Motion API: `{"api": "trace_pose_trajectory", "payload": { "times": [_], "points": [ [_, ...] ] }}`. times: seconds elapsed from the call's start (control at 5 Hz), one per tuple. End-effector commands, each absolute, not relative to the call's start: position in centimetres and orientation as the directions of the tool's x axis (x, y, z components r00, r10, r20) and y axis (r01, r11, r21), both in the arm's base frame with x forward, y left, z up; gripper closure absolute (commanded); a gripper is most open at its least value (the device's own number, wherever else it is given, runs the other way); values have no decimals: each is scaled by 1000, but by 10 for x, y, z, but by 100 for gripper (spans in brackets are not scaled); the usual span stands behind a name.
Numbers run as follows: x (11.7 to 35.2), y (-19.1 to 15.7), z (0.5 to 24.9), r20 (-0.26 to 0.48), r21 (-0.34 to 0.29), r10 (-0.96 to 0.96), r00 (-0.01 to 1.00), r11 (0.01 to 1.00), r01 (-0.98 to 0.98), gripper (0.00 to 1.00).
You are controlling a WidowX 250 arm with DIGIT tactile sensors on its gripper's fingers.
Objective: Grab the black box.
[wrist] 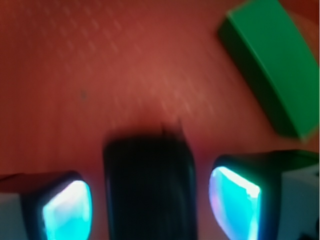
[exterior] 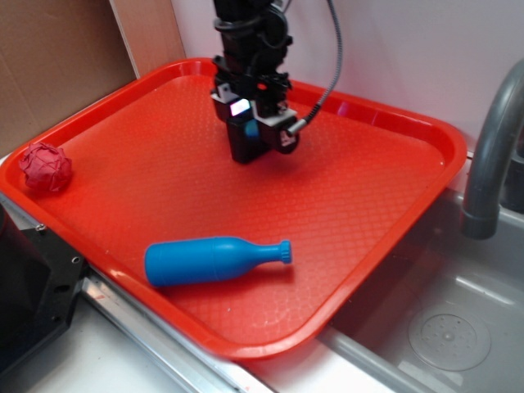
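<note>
The black box (wrist: 149, 185) stands on the red tray (exterior: 368, 205), towards its back middle. In the exterior view my gripper (exterior: 250, 131) is lowered straight over it, and the box's dark lower part (exterior: 243, 150) shows beneath the fingers. In the wrist view my gripper (wrist: 150, 212) straddles the box. The glowing left pad (wrist: 65, 210) and right pad (wrist: 235, 205) stand on either side of it, with a strip of red tray showing in each gap. The jaws are open and are not pressing on the box.
A flat green block (wrist: 272, 70) lies just beyond the box to the right. A blue bottle (exterior: 213, 260) lies on its side near the tray's front. A red crumpled ball (exterior: 46, 167) sits at the left rim. A grey faucet (exterior: 491, 155) and sink (exterior: 446, 332) are at the right.
</note>
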State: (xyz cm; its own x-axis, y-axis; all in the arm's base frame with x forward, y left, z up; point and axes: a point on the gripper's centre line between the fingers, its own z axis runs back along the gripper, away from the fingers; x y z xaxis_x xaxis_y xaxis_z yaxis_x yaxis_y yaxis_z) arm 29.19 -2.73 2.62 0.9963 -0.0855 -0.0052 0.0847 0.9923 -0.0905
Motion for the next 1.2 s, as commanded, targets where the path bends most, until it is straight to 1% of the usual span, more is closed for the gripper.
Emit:
{"api": "trace_pose_trajectory", "payload": {
  "times": [0.0, 0.2, 0.4, 0.6, 0.8, 1.0],
  "points": [
    [292, -50, 55, 65, -114, -137, 988, 983, 143, 100],
    [282, -56, 85, 104, -107, -174, 979, 977, 185, 100],
    [276, -60, 135, 196, -103, -229, 954, 962, 252, 100],
    [268, -70, 184, 199, -76, -276, 940, 952, 295, 100],
    [256, -86, 218, 194, 14, -274, 942, 961, 277, 100],
    [257, -88, 215, 172, 8, -279, 945, 959, 282, 100]
  ]
}}
